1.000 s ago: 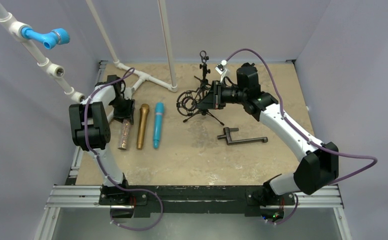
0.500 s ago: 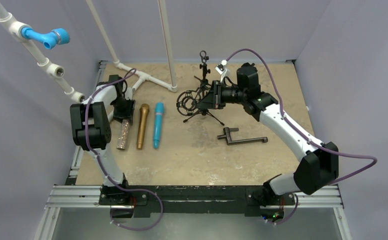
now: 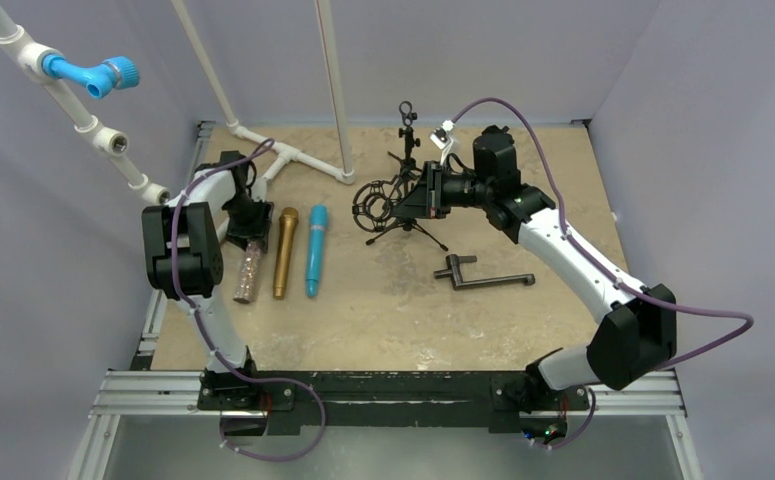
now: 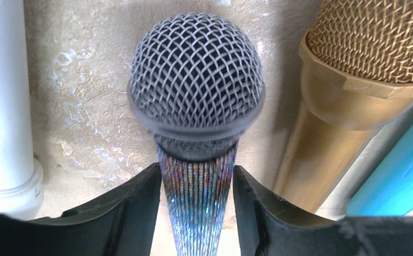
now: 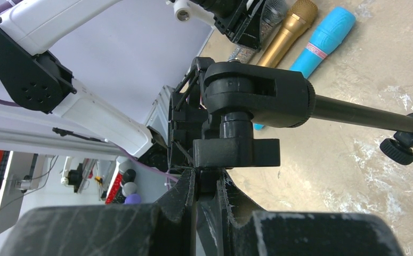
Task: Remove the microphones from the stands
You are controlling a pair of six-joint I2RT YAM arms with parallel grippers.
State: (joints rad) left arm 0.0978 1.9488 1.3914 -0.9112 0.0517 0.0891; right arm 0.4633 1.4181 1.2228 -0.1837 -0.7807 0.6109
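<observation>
One seemingly stiff, head-heavy glitter microphone [image 4: 196, 90] lies just beside the gold microphone [image 4: 353, 80], best taken by its rough handle [image 4: 196, 213], which the left hand [image 4: 197, 178] straddles, gripping or not I cannot tell; the right hand [image 5: 207, 178] clamps the stand [image 5: 257, 96].

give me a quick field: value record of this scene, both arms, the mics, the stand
left gripper: fingers flank the handle of the glitter microphone; grip unclear
right gripper: shut on a tab of the microphone stand
glitter microphone: lying on the table, off the stand
neighbours: gold microphone, then blue microphone, lying alongside it on the stand's side
shock mount: on the stand, no microphone in it
other: black L-shaped bar lying near the stand
</observation>
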